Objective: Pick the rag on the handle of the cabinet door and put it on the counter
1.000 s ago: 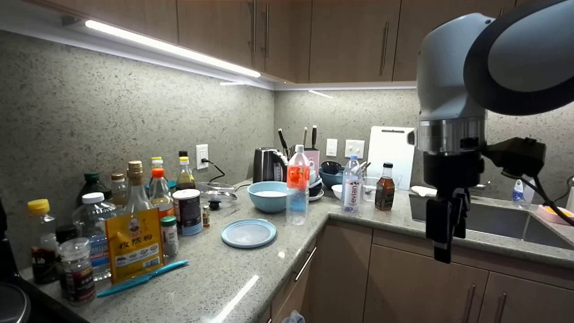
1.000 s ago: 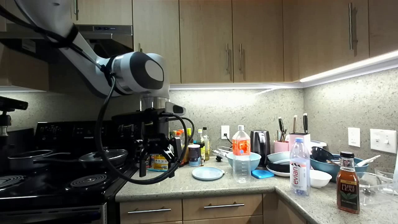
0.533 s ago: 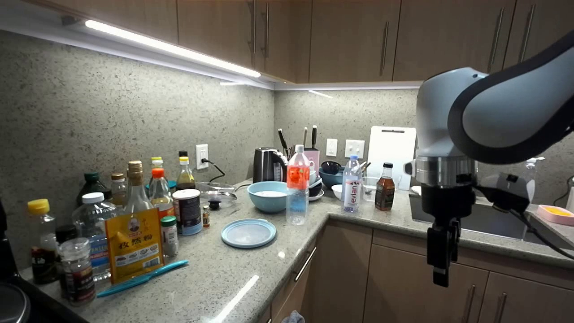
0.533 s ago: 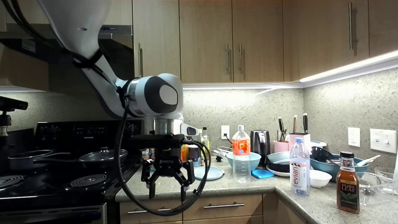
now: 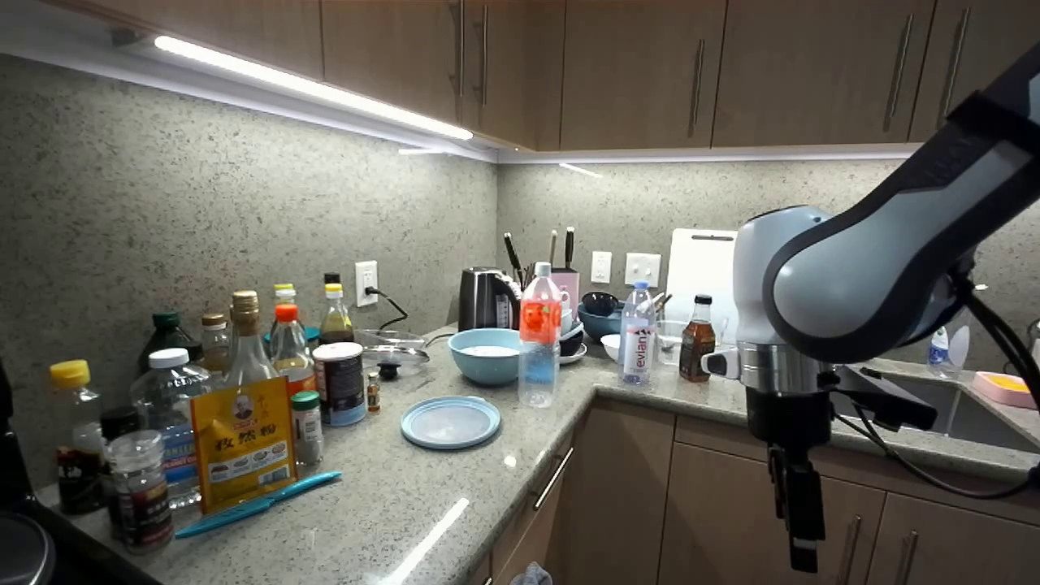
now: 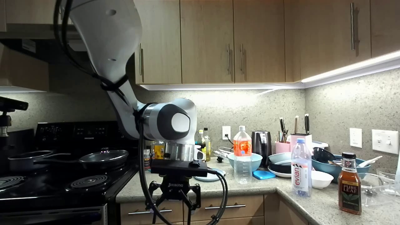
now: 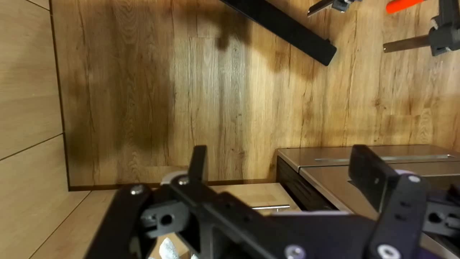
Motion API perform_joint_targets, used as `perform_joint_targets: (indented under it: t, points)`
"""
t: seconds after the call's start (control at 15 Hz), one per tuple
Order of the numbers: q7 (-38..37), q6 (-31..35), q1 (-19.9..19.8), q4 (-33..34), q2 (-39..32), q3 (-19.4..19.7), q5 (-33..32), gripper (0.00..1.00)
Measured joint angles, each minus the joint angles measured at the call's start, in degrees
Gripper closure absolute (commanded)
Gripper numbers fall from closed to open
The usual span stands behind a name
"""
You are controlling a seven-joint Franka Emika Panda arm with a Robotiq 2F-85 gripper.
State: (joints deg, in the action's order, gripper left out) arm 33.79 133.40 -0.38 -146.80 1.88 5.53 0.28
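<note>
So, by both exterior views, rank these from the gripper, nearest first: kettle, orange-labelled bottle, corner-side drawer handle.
1. Corner-side drawer handle: below the counter.
2. Orange-labelled bottle: on it, near the edge.
3. Kettle: farther back.

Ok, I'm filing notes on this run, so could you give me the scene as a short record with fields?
Pincer: open, holding nothing
Counter: kettle, blue bowl, Evian bottle among the items on it
Rag: grey, below counter level, cut off by the frame in an exterior view
Stove: lidded pan on it
Status: rag not yet picked
</note>
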Motion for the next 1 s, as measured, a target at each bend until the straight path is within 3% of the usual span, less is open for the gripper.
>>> perform_joint_targets:
  t: [0.33, 0.53, 0.73, 1.0]
  points:
    - [0.4, -0.8, 0.0, 1.1, -0.7, -0.4, 0.0, 0.00]
    - [0.7, 2.3, 0.1, 1.3, -1.9, -1.1, 2.5, 0.00]
    - [5.4, 6.7, 0.2, 3.2, -6.4, -3.3, 13.4, 0.00]
    - [15.4, 7.4, -1.1, 11.5, -17.5, -9.4, 32.1, 0.00]
